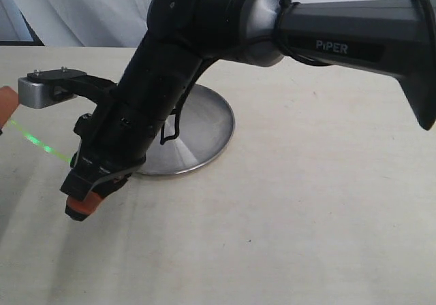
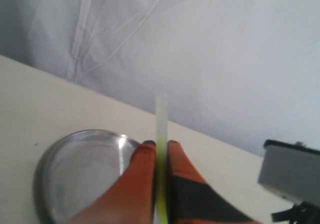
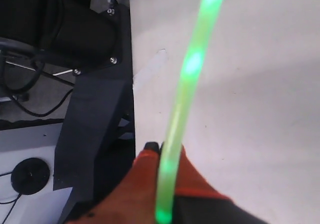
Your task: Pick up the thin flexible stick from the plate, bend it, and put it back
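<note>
The left end effector [image 2: 161,146] and right end effector [image 3: 164,156] each pinch the thin flexible stick [image 3: 192,64] near opposite ends, lifted just beside the plate [image 1: 204,128], so closing the gap should bow it; it curves slightly.
</note>
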